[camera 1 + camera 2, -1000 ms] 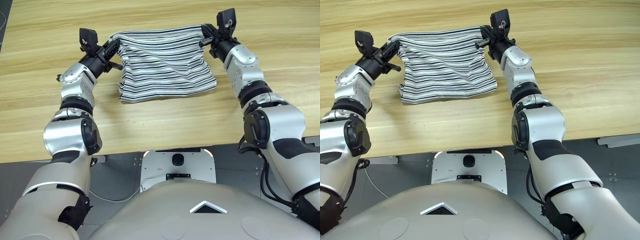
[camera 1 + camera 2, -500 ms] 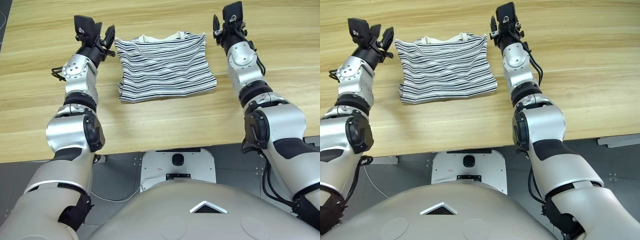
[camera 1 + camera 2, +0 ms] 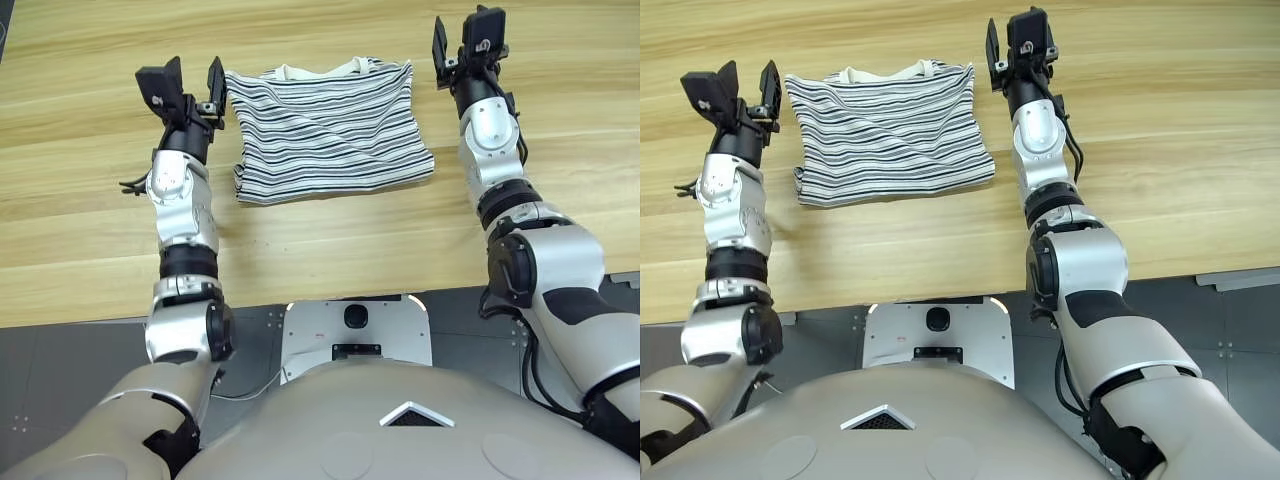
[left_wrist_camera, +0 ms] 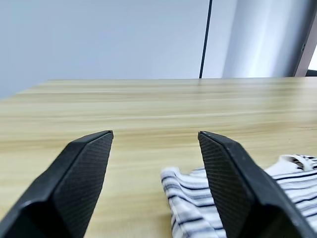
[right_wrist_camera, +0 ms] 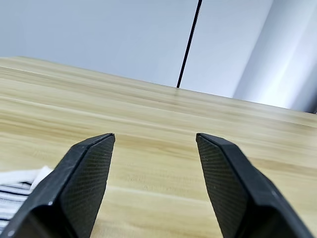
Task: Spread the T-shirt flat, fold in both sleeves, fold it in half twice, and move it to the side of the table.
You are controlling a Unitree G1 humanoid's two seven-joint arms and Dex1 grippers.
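The left gripper is held wide open, with nothing between its fingers. It is raised over the table, just beside the T-shirt, at 9 o'clock from the shirt's far left corner. In the left wrist view, a striped edge of the shirt and its pale collar are seen on the wood beyond the open fingers, untouched by them.

The right gripper is likewise spread wide and nothing is gripped. It is placed at 2 o'clock from the shirt, just off the far right corner and apart from the cloth. In the right wrist view, a small piece of striped cloth is seen past one finger; otherwise bare wood is seen ahead.

The T-shirt is laid folded into a rough rectangle at 12 o'clock on the table, between the two grippers. Its collar is turned to the far edge, and stacked layers are seen at the near left corner.

One second earlier, the shirt's far edge was pinched at both corners and held up taut off the table. Half a second ago it had been let go, and the cloth had been laid down flat. Since then the shirt has not been shifted. The left gripper has been drawn slightly nearer, toward 6 o'clock, and its forearm swung in. The right gripper has been moved only a little, toward 3 o'clock.
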